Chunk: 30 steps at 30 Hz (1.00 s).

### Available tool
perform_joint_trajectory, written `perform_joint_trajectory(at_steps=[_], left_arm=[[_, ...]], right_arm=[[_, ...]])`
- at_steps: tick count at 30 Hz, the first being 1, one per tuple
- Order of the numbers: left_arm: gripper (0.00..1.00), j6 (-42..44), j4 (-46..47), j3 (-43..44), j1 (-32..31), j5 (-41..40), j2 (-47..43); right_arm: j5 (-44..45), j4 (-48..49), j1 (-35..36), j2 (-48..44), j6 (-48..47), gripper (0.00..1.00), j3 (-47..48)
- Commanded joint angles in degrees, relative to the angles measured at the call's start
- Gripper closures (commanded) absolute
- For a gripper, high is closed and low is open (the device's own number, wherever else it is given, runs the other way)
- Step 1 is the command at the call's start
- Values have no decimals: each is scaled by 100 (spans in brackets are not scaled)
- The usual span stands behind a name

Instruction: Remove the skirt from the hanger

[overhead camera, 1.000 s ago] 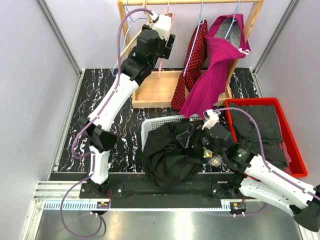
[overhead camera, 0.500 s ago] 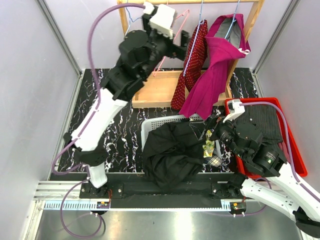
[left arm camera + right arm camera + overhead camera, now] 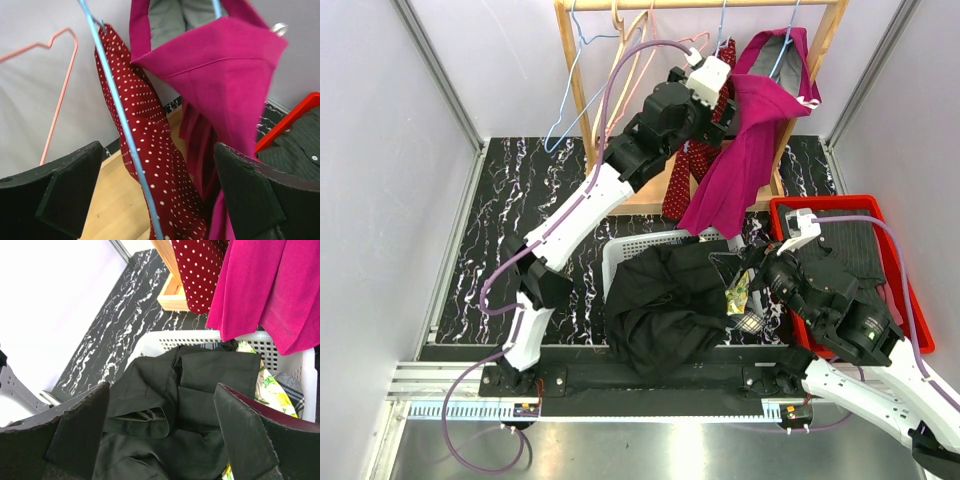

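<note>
I hold the left gripper (image 3: pixel 160 192) high at the rack (image 3: pixel 571 62), jaws gaping before the dotted skirt (image 3: pixel 150 130). The right gripper (image 3: pixel 160 435) hovers agape above the basket (image 3: pixel 165 340).

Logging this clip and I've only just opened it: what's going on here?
The left gripper is up at the wooden rack, jaws open, facing a red polka-dot garment that hangs on a blue hanger beside a magenta garment. It grips nothing. The right gripper, also open and empty, hovers over the black garment heaped in the white basket. The polka-dot garment is not yet off its hanger.
</note>
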Motion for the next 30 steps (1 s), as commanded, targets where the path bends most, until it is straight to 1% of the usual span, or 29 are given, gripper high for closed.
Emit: perform_joint_trajectory(at_steps=[1, 2, 3, 6, 8, 9, 12, 17, 21, 23, 24, 26, 28, 29, 30], left_arm=[[14, -313, 288, 222, 385, 69, -37], [36, -296, 270, 196, 411, 105, -45], [50, -305, 252, 179, 455, 157, -54], [79, -314, 191, 55, 464, 368, -159], [87, -296, 51, 99, 464, 648, -177], [93, -287, 15, 108, 464, 728, -203], [100, -243, -99, 187, 499, 922, -344], [100, -393, -143, 336, 675, 993, -932], [99, -261, -152, 407, 702, 879, -1599], [99, -278, -274, 354, 702, 861, -2048], [98, -365, -319, 241, 693, 852, -2362], [98, -410, -476, 65, 641, 835, -2689], [98, -445, -565, -242, 588, 799, -3146], [98, -480, -643, -426, 570, 799, -3287], [98, -507, -696, -515, 552, 843, -3523]], right_arm=[[102, -18, 31, 4, -78, 11, 109], [102, -35, 31, -13, -78, 11, 109], [110, -36, 31, -22, -87, 12, 118], [128, -53, 31, 22, -87, 15, 144], [128, -53, 31, 39, -87, 17, 188], [137, -45, 31, 39, -96, 17, 188], [137, -88, 31, 22, -87, 20, 223], [137, -141, 32, -31, -78, 22, 267], [146, -71, 31, -31, -78, 21, 293], [58, 104, 31, 13, -61, 16, 294], [-3, 183, 31, 74, -52, 8, 294], [-248, 533, 31, 162, 18, 2, 241], [-573, 929, 31, 294, 114, 0, 127], [-688, 1488, 40, 312, 298, 0, -74], [-802, 1850, 32, 329, 430, 0, -224]])
